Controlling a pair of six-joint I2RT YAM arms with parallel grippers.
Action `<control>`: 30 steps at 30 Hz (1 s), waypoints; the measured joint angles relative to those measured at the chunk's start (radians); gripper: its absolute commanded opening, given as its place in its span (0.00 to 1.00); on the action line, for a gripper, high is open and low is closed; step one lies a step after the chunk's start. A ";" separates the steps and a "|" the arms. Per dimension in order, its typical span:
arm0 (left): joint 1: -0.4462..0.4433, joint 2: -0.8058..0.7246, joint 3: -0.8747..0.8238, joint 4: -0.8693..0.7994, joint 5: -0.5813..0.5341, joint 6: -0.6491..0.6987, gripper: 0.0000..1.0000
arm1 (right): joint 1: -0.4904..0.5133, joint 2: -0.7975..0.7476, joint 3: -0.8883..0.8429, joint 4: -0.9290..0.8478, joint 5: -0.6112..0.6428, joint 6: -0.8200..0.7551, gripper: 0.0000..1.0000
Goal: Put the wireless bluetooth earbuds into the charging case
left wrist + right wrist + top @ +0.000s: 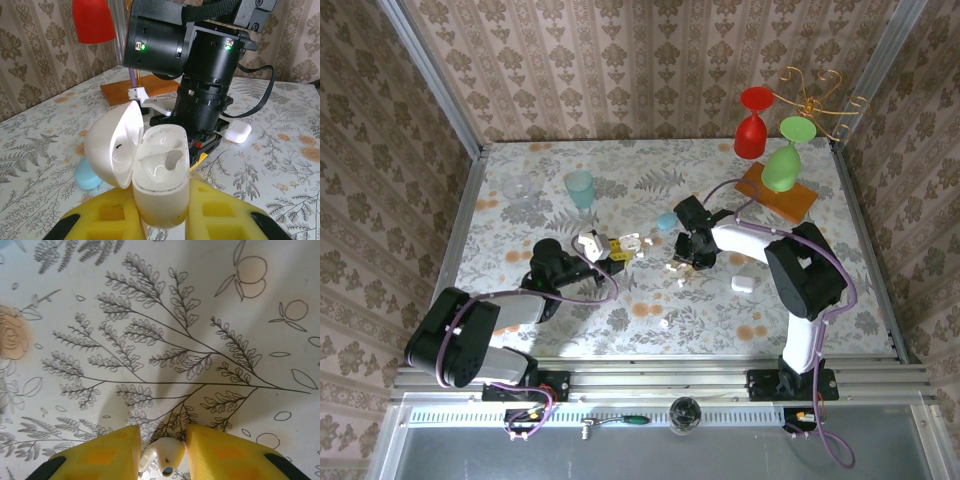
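My left gripper (165,199) is shut on the white charging case (161,170), held upright between the yellow fingers. Its lid (110,145) hangs open to the left and both wells look empty. From above, that gripper (604,248) sits left of centre. The right gripper (162,436) points straight down at the table, its yellow fingers closing around a small white earbud (169,452) lying on the cloth. It stands just right of the left one (686,258). Other earbuds lie loose on the table (682,284) (663,323).
A second, closed white case (743,283) (236,131) lies right of the right gripper. A small blue item (665,222) (87,175), a pale blue cup (579,187) and a clear glass (517,188) stand further back. A wooden stand (777,190) with red and green glasses is at the back right.
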 measured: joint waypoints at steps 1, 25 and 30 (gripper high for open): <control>0.000 0.000 0.000 0.000 0.000 0.000 0.00 | -0.001 0.000 0.000 0.000 -0.002 0.001 0.28; 0.000 0.031 0.000 0.005 0.011 0.000 0.00 | -0.014 -0.186 -0.222 0.272 0.032 -0.125 0.19; -0.003 0.045 0.012 0.003 0.023 -0.011 0.00 | -0.014 -0.341 -0.325 0.451 0.036 -0.238 0.20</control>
